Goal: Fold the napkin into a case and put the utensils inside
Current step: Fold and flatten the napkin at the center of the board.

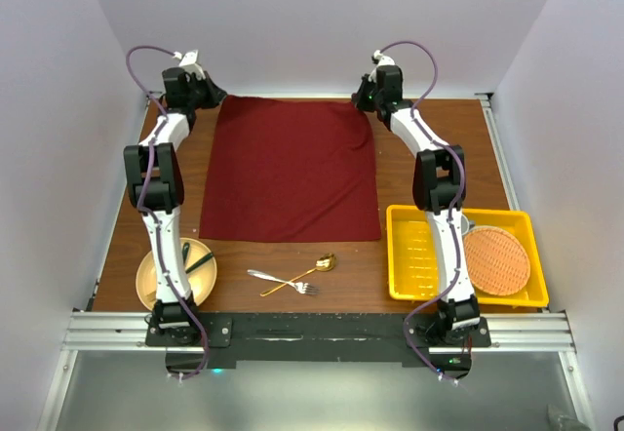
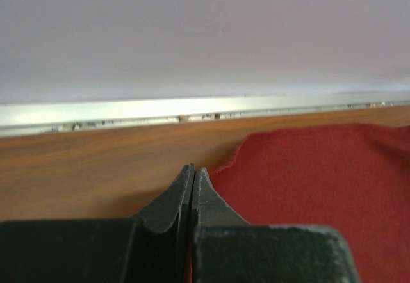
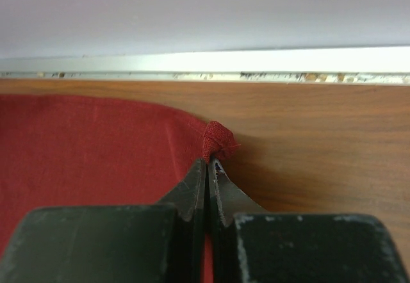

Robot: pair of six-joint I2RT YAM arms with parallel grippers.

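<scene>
Wooden bench (image 1: pixel 487 168) carries the napkin (image 1: pixel 292 168) spread flat; left tool (image 2: pixel 193 171) and right tool (image 3: pixel 209 162) each pinch a far corner, apparently ready to fold it nearward.

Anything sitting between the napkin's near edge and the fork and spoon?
Nothing. The top view shows only bare table between the napkin and the crossed fork and spoon.

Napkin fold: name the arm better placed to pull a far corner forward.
Right, narrowly. The right gripper visibly pinches the napkin by its bunched corner; the left gripper is shut at its corner, but its hold is hard to confirm.
</scene>
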